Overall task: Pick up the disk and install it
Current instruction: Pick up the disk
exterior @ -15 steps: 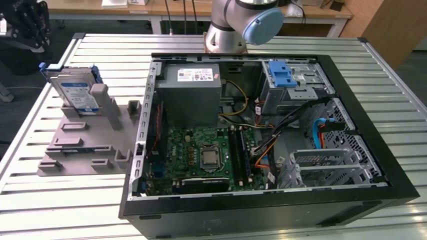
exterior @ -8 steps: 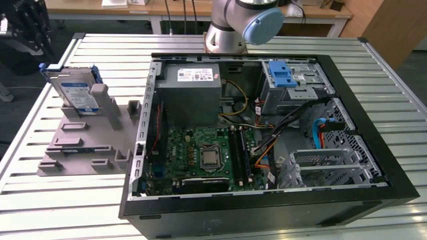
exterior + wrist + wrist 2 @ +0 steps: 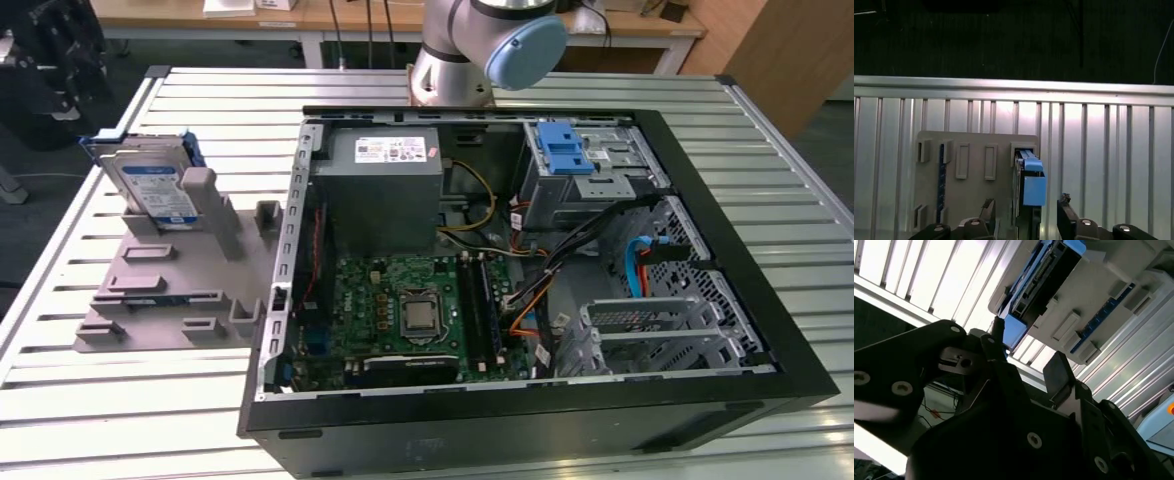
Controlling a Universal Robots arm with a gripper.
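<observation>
Currently blk hand [image 3: 1026,211] hangs half open over flat silver disk [image 3: 1033,189] w/ blue frame, upright in grey plastic rack [image 3: 974,197]

Open air above the upright disk [image 3: 150,188], grey holder posts [image 3: 200,200] close beside.

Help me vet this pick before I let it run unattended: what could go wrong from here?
1. The disk stands on edge in a slot of the grey holder, and the open pincer is not yet touching it. A skewed closure might tip or jam it.
2. Loose cables lie beside the drive cage inside the computer case. They could snag the disk.
</observation>
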